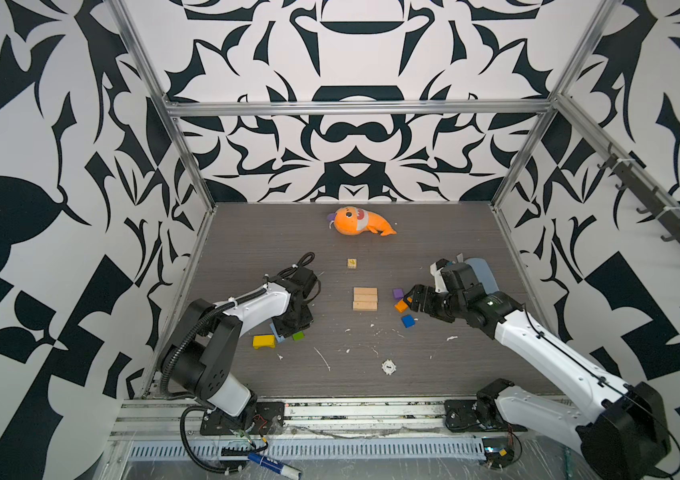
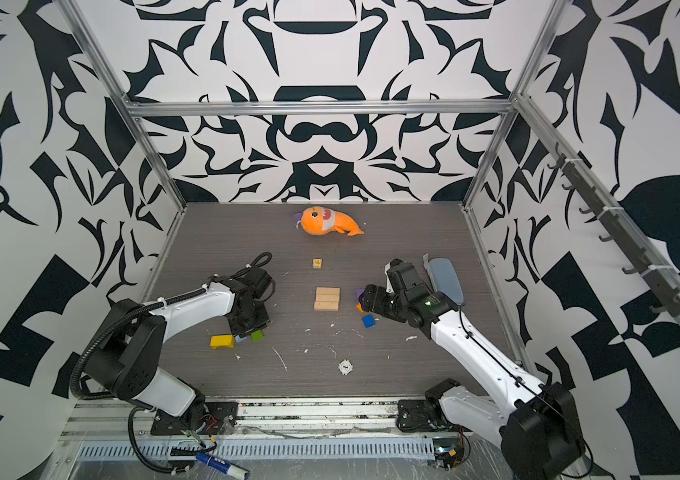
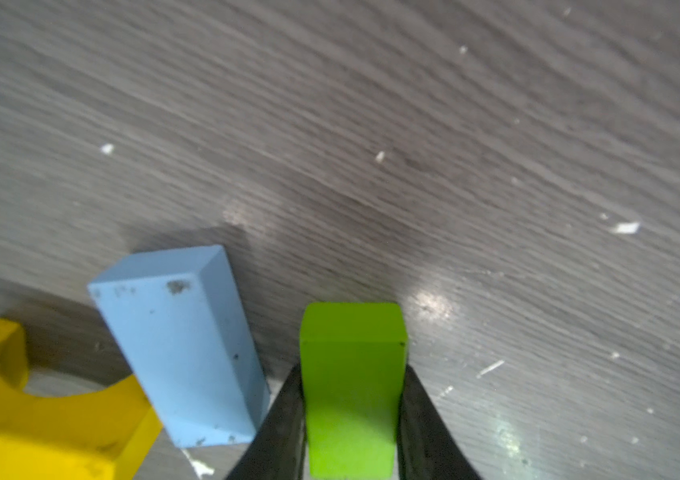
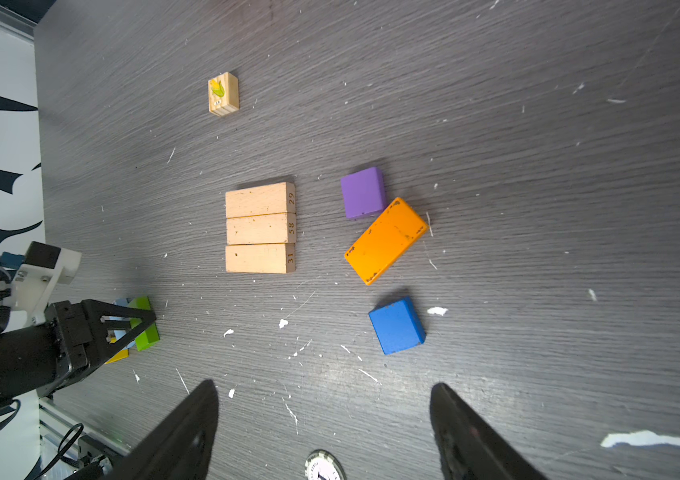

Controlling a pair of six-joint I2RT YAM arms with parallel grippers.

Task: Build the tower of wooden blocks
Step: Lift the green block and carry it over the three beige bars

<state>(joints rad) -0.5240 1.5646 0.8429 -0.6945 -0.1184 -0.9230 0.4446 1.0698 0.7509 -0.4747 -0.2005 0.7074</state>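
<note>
Left end effector (image 3: pixel 352 370) clamped on green brick (image 3: pixel 352 399), near-left of table (image 1: pixel 454 249). Right end effector (image 4: pixel 323 384) jaws apart. Orange brick (image 4: pixel 386 241) lies just ahead of it.

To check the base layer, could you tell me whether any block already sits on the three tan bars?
No, the three tan bars lie flat side by side with nothing on top.

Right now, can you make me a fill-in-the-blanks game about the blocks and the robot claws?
The left claw is shut on a small wooden block coloured ____.
____ plain tan wooden bars lie side by side.
The right claw stands wide ____, holding nothing.
Missing words: green; three; open.
</note>
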